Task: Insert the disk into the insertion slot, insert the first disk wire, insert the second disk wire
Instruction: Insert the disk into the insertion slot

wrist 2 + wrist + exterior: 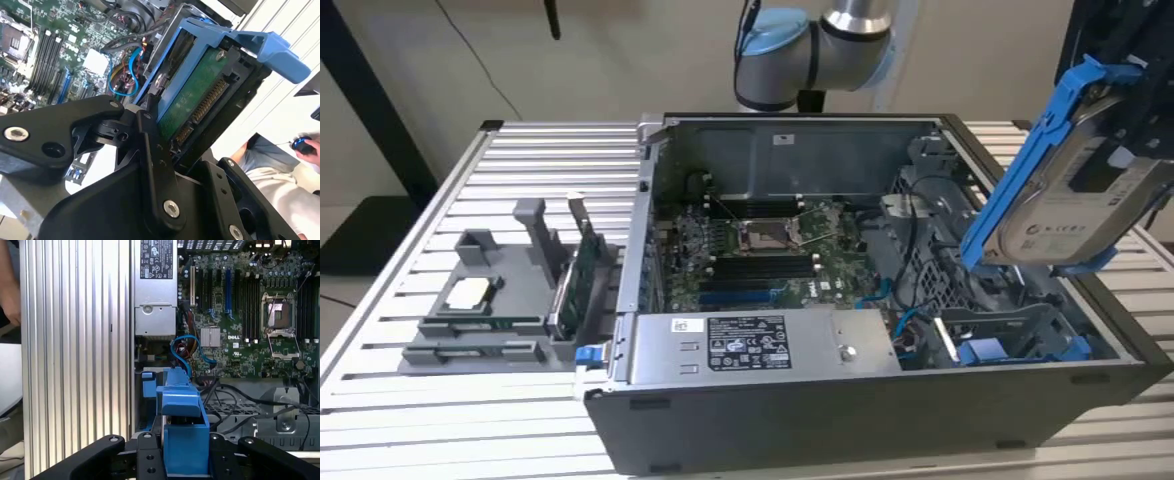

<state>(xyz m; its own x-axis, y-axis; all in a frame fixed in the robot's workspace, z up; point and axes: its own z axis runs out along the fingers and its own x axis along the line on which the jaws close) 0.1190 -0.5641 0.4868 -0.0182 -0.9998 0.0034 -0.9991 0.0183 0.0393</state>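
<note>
surface: slatted table (400, 400), on which everything is set.
left: grey fixture (494, 290), placed beside the computer case (854, 420).
middle: motherboard (774, 250) is exposed inside the case.
slot: insertion slot (1007, 340) is seen low at the exterior view's right.
disk: disk (1067, 200) is held tilted in the air, above that slot.
pincer: gripper (185, 455) is clamped on the disk, pinched from both sides.

The arm (821, 45) runs off the exterior view's top edge. In the second wrist view the gripper (187, 125) covers the lower end of the disk (200, 85), and the corner crops a person (280, 185).
</note>
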